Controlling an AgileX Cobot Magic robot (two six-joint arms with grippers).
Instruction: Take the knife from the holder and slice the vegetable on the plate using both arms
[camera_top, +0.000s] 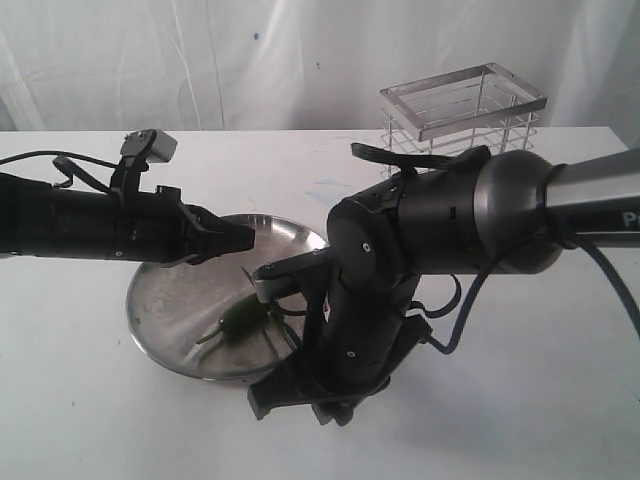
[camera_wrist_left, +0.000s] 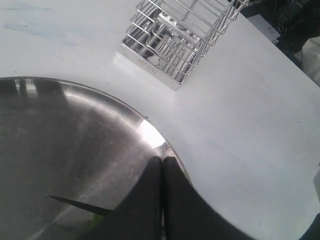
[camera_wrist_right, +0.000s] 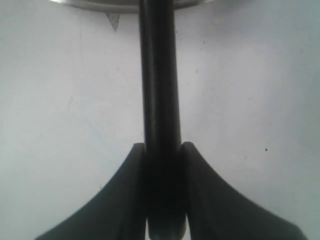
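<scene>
Knife (camera_wrist_right: 160, 100) is out of the holder (camera_top: 460, 105) and in the right gripper (camera_wrist_right: 162, 146). Both fingers pinch the black handle, and the jaws stand apart only by the handle's width. The handle runs straight out from the fingers toward the plate (camera_top: 170, 310) rim. The right gripper sits low over the white table (camera_top: 520, 400) at the plate's near edge, with its arm bent steeply down.

Left gripper (camera_top: 245, 238) is fully closed with nothing in it. It hovers above the plate, fingertips pointing toward the right arm. Vegetable (camera_top: 240, 318) lies on the near-right part of the plate, below the left fingertips and clear of them, just beside the right arm's wrist.

View differences:
- **Exterior:** shows both arms, the chilli, and the holder upright well behind the plate. The right arm hides most of the knife.
- **Left wrist:** shows the dark pointed blade tip low over the plate floor with a sliver of green beside it. Whether blade and chilli touch, cannot tell. It also shows the left fingers pressed together with no gap.
- **Right wrist:** the only view of the grip on the handle. Blade and chilli are out of frame, and only a strip of plate rim shows.
</scene>
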